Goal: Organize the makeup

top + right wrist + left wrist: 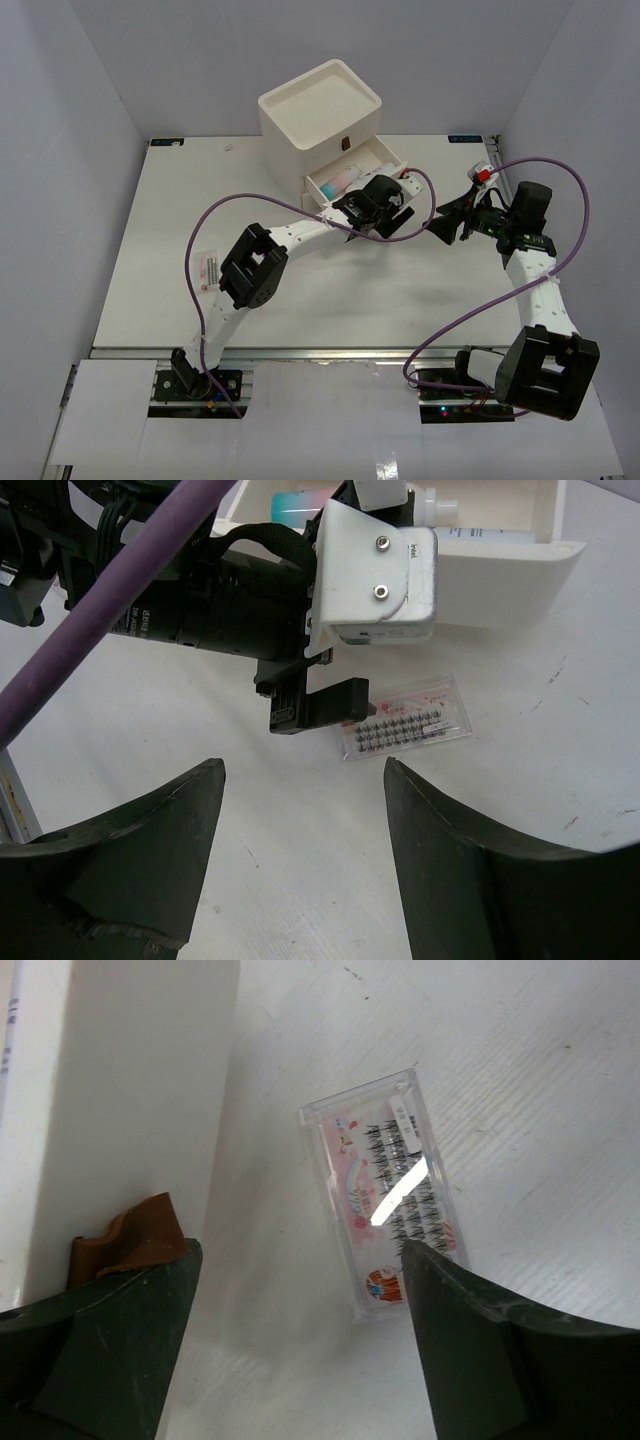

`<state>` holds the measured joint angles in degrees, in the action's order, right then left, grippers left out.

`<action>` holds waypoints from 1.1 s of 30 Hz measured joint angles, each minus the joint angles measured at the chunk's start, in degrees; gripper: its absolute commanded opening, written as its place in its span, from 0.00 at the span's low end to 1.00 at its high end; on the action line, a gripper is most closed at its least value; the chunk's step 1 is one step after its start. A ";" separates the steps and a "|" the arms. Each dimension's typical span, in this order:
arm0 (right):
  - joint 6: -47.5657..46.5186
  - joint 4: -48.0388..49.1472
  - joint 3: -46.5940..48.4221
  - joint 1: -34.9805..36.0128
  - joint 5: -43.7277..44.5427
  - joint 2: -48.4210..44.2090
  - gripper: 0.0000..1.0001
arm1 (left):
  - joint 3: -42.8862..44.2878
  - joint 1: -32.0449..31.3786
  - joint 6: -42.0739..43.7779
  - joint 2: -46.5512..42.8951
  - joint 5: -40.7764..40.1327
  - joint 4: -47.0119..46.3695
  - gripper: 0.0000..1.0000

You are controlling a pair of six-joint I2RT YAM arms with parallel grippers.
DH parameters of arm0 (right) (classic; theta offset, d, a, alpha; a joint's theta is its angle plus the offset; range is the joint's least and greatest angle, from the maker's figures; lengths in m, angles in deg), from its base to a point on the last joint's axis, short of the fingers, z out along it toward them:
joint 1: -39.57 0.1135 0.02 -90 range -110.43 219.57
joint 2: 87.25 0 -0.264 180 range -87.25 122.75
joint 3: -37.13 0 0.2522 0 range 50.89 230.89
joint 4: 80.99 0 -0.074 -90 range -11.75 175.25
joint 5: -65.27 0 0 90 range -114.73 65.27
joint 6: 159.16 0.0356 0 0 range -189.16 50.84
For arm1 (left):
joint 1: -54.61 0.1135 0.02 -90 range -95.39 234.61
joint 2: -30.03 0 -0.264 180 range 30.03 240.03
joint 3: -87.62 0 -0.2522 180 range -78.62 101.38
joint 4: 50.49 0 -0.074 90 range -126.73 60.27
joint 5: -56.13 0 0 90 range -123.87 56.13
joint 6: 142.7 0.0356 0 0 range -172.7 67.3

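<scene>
A clear lash case point(385, 1195) with pink print lies flat on the table, just ahead of my open, empty left gripper point(298, 1260), between its fingers' lines. In the right wrist view the case point(408, 727) lies beside the left gripper point(318, 708). The open drawer point(372, 160) of the white box holds a pink tube with teal cap point(338, 181) and a white bottle point(470, 532). My right gripper point(302, 780) is open and empty, right of the left one point(392, 212). A flat red-printed packet point(210, 270) lies at the left. No sponges show.
The white drawer box point(320, 105) stands at the back centre; the dark red handle point(130, 1235) of its drawer is beside my left finger. The small red and white item point(481, 174) at the back right is part of my right gripper. Purple cables loop over both arms.
</scene>
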<state>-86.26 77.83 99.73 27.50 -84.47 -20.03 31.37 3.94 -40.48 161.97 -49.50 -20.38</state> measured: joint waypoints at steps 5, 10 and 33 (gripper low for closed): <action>0.00 0.02 0.00 -0.25 0.00 0.06 0.71 | 0.27 1.54 -0.50 -0.08 1.81 0.31 0.53; 0.00 0.02 0.00 -0.29 0.00 0.41 0.71 | 0.27 3.25 -1.06 -0.49 3.60 0.36 0.42; 0.08 0.04 0.00 -0.45 -0.04 0.76 0.71 | 2.19 4.38 -1.21 -0.55 8.28 1.44 0.56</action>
<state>-86.18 77.87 99.73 27.05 -84.52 -19.27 33.55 8.32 -41.70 161.42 -41.21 -18.94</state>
